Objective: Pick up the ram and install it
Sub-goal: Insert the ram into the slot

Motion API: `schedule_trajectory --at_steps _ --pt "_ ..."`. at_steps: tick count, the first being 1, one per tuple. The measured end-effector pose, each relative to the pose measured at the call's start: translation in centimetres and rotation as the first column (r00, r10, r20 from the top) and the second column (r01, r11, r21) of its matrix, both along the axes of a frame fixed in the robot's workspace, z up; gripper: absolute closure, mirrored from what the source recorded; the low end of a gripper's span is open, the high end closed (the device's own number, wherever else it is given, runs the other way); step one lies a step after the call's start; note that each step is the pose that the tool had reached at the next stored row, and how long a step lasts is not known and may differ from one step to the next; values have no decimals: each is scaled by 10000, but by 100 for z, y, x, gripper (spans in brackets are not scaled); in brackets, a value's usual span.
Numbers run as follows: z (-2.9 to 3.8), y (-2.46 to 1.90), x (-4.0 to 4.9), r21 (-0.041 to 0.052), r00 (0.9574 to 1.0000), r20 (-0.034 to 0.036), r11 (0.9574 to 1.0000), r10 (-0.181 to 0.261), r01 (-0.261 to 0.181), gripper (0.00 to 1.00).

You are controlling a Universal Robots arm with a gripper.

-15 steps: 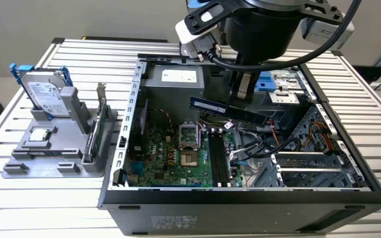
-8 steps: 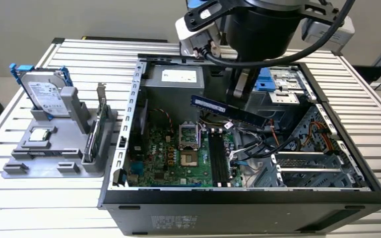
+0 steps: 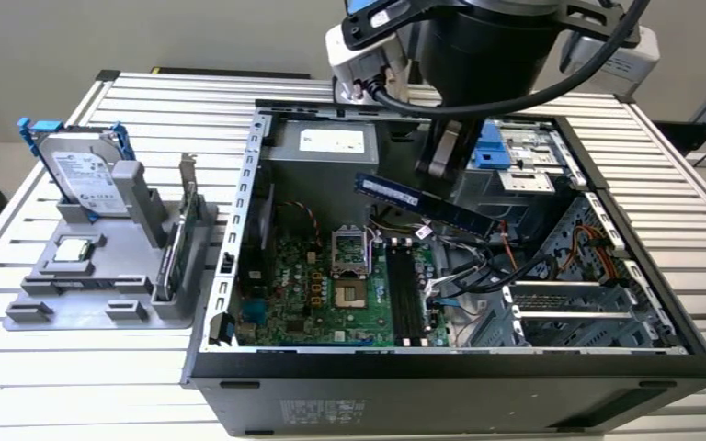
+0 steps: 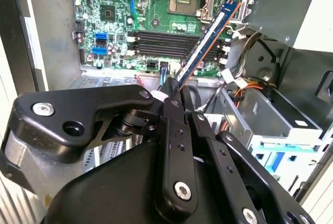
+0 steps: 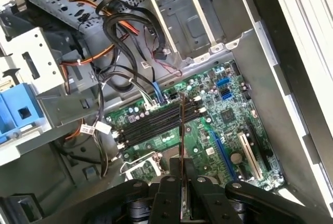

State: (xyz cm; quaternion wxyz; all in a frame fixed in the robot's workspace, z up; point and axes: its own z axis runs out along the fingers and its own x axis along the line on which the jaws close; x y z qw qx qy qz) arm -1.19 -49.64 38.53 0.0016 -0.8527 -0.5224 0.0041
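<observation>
In the second wrist view my gripper (image 4: 174, 86) clamps the ram (image 4: 213, 31) at centre frame, its long axis slanting across the black slots (image 4: 156, 39).

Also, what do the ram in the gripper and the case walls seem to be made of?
The ram looks like a thin blue circuit board, likely fibreglass laminate, matte, with dark chips; one long edge shines coppery in the second wrist view. The case walls look like bare sheet metal, dull grey, with punched holes and folded edges.
</observation>
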Motion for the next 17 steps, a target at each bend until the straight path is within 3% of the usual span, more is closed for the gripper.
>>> schedule_trajectory --at_steps 9,17 --pt "10 0 0 -1 9968 0 9968 -798 798 100" --pt "11 0 0 -1 9869 0 9869 -1616 1616 100"
